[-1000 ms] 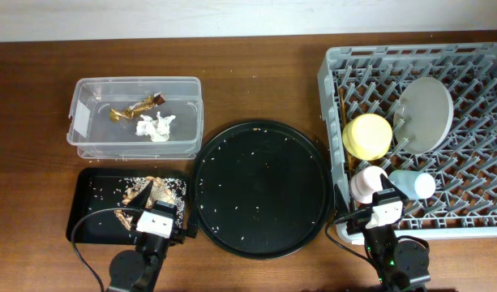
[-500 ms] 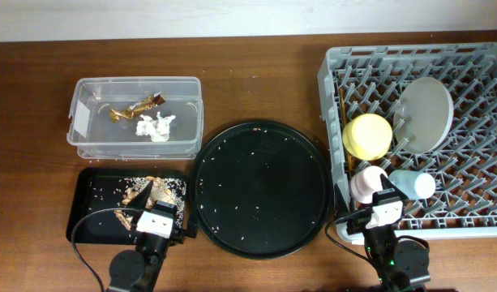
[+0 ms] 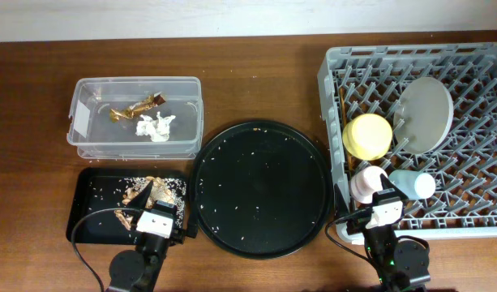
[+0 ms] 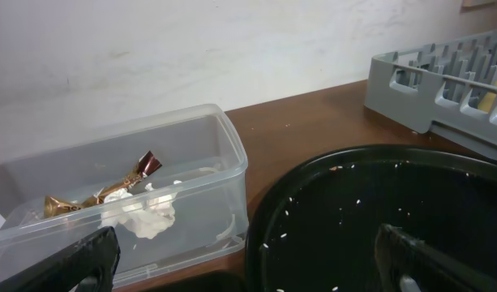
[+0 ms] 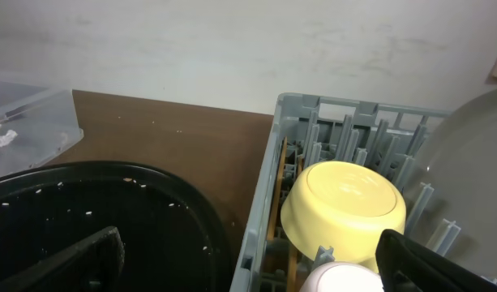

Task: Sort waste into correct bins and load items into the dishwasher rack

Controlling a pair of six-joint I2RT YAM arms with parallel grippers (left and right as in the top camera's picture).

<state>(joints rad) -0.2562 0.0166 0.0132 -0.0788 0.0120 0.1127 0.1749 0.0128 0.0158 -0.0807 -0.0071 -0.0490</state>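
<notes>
The grey dishwasher rack (image 3: 475,49) at the right holds the grey plate (image 3: 425,113), yellow bowl (image 3: 367,135), pink cup (image 3: 365,183), light blue cup (image 3: 413,183) and chopsticks (image 3: 343,109). The clear tub (image 3: 82,146) holds the gold-brown wrapper (image 3: 137,106) and white tissue (image 3: 156,126). The shallow black tray (image 3: 90,219) holds brownish scraps (image 3: 151,191) with rice. My left gripper (image 4: 248,264) is open and empty, raised at the front over the black tray. My right gripper (image 5: 256,259) is open and empty, at the rack's front left corner.
A large round black tray (image 3: 260,188) with scattered rice grains lies in the middle between the bins and the rack. The rack's near left wall (image 5: 260,219) stands just ahead of my right gripper. Both arm bases sit at the table's front edge.
</notes>
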